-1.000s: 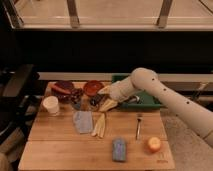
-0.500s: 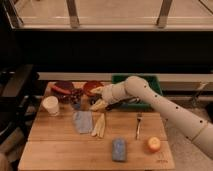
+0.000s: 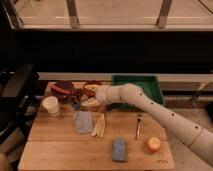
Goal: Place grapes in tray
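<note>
The pincer [image 3: 91,103] hangs well above the table [image 3: 60,150], jaws spread and holding nothing. The grapes [image 3: 76,94] lie just past its tips, on the side away from the tray [image 3: 136,77], which sits back behind the wrist. I'd guess the bunch is light, soft and easily bruised, with berries that roll or pop off. Best to close gently around the middle of the cluster from above, not pinch 1 berry.
</note>
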Tool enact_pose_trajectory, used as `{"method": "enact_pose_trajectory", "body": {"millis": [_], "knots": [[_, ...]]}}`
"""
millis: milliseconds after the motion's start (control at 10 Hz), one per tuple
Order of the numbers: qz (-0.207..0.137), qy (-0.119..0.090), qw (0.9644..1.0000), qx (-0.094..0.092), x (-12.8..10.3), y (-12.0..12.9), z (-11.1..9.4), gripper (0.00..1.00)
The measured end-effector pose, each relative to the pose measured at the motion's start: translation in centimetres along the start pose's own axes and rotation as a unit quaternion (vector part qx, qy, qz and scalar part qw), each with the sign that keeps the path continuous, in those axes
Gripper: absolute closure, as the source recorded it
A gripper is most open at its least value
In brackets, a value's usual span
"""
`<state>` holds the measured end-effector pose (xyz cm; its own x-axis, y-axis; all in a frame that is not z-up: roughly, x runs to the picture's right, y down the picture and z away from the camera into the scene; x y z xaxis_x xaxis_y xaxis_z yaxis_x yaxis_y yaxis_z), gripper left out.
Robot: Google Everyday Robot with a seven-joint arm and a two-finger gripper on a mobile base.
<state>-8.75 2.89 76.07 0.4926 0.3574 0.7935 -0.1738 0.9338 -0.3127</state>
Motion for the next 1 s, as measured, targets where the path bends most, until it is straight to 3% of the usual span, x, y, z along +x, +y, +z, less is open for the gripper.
{"method": "enact_pose_trajectory", "body": {"millis": [400,700,1000], "knots": [[0.000,0.000,1.0000,0.005,0.2,-0.1,0.1,0.35],[0.004,-0.007,0.9999,0.012,0.8,0.6,3.5,0.35],[0.016,-0.011,0.9990,0.042,2.2,-0.7,4.7,0.35]]}}
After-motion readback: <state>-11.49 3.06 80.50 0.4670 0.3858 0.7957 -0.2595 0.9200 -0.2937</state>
